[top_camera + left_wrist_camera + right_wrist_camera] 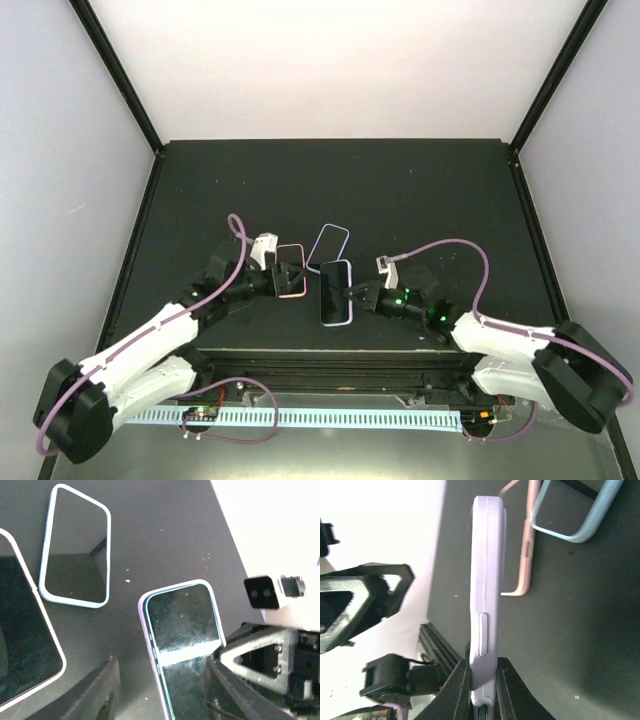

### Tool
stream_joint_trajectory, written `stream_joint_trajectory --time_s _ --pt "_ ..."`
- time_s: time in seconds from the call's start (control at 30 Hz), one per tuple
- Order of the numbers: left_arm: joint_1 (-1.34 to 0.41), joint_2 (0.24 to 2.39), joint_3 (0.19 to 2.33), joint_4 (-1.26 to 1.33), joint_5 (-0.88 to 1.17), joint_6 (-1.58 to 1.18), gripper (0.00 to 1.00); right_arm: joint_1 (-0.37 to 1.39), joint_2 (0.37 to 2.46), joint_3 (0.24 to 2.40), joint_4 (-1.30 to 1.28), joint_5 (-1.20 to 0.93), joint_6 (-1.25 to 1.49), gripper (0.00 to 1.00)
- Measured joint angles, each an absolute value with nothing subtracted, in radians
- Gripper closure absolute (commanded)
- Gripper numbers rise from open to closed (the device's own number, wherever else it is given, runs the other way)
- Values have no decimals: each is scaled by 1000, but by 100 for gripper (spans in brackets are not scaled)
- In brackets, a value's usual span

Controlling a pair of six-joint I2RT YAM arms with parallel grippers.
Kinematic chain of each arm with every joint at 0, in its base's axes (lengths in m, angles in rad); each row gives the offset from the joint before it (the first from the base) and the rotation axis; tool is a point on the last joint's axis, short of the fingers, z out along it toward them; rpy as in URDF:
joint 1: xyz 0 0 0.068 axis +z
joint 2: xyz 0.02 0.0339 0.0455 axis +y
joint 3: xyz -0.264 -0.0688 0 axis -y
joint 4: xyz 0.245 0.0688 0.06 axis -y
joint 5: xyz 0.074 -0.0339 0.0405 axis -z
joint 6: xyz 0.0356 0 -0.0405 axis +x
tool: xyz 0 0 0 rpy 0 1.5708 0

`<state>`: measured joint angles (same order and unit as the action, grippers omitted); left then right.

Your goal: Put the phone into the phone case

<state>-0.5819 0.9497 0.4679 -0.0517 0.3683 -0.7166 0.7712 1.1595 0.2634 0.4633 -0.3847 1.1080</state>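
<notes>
While keeping left jaws released short of the phone, clamped the phone case (487,580) edgewise between clenched right jaws.

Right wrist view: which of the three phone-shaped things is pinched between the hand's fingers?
The pale lavender-purple case, seen edge-on and clamped in the right hand. The pink-rimmed case and the light blue-rimmed case lie beyond it, outside that grip.

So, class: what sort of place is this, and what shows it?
Probably a robotics lab test cell: the left arm and right arm bolted at a black table, plain white walls around it, and the phone case near a blue-rimmed case.
</notes>
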Motion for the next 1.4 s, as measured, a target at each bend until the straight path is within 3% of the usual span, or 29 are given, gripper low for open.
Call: stream_joint_trajectory --time_s 0.2,0.43,0.6,0.93,1.4 --pt "-536 820 471 -79 521 -687 26 772 993 251 481 -448 1110 90" --pt "-529 765 471 44 698 -759 21 773 853 250 525 -525 1148 88" --pt "-527 753 448 197 767 -845 22 773 803 250 579 -566 1173 88" --pt "-525 753 381 496 835 -1038 33 775 825 250 675 -626 1223 89" --pt "-525 781 375 554 835 -1089 24 815 879 249 796 -648 1279 89"
